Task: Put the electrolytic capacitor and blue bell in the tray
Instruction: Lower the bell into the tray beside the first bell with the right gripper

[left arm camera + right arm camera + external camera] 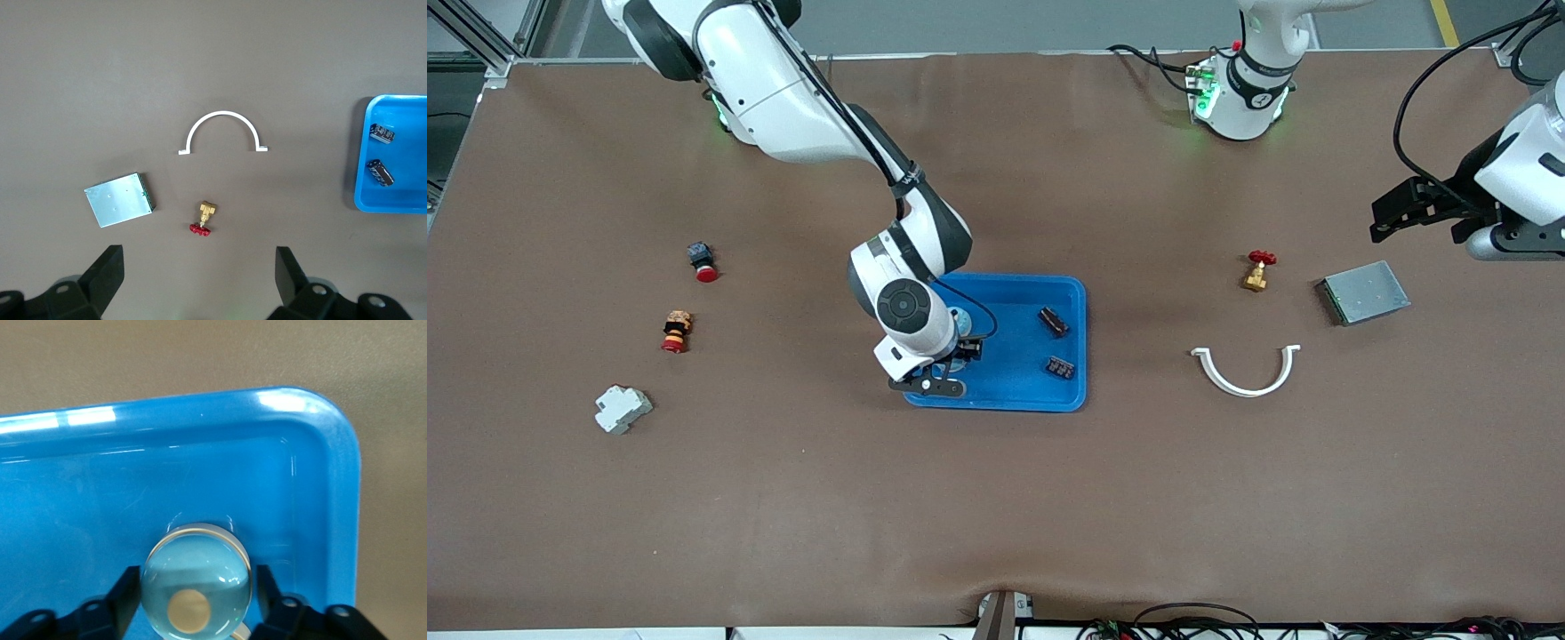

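We have the right gripper (951,356) down inside the blue tray (1072,293), at the tray's end toward the right arm. The front view hides most of what sits under it; the right wrist view fills that in: a domed blue bell (197,587) rests on the tray floor (80,507) between the jaws, which stand apart on either side of it, with a sliver of blue showing between each finger (127,600) and the dome.

Two dark electrolytic capacitors lie in the tray toward the left arm's end, one (1054,321) at twelve o'clock from the other (1060,366), apart from each other. The left wrist view catches both as well (382,132) (380,171).

The left gripper (197,280) waits in the air with jaws wide apart, over the worktop (996,498) at its arm's end, above a grey metal box (1362,292). On the worktop there, a brass valve with a red handle (1257,270) sits at nine o'clock from the box, and a white half-ring clamp (1246,371) lies nearer the front camera than the valve.

Toward the right arm's end we see a red push button (703,262), a second red and yellow switch (677,332) and a white plastic block (622,408).
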Controlling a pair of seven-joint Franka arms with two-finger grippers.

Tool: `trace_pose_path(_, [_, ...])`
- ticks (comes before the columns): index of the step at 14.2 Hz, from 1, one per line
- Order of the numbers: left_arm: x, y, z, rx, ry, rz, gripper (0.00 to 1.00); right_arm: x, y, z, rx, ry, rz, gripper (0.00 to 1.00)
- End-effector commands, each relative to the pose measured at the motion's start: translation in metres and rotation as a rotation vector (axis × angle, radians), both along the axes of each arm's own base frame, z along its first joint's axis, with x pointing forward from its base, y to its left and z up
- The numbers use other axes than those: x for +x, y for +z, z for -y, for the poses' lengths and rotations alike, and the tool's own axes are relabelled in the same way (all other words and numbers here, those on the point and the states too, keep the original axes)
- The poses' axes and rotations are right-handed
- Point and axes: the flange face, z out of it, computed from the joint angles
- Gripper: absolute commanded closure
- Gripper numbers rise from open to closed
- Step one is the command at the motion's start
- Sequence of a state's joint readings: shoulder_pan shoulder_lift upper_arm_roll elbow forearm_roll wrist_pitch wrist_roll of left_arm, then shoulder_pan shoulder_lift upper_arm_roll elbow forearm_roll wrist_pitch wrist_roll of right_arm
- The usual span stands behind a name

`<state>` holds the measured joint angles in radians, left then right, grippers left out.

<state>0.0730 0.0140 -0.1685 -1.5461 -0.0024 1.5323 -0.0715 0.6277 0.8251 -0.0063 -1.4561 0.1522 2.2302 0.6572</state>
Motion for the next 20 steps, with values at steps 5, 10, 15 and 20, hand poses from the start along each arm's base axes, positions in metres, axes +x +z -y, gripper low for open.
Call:
trace_pose_path(5, [-0.004,0.005,-0.003,-0.007,-0.002,0.003,0.00,0.006,0.006,0.000,-0.011,0.006,0.014,0.00])
trace_pose_path(10, [-0.004,0.005,-0.002,-0.007,-0.001,0.003,0.00,0.001,0.031,0.011,-0.046,0.046,-0.059,0.00])
trace_pose_path(15, [-0.004,0.005,-0.003,-0.007,-0.004,0.003,0.00,0.003,0.034,0.013,-0.046,0.047,-0.056,0.00])
trace_pose_path(20, [-0.004,0.005,-0.004,-0.007,-0.007,0.001,0.00,0.005,0.081,0.027,-0.045,0.075,-0.083,0.00])
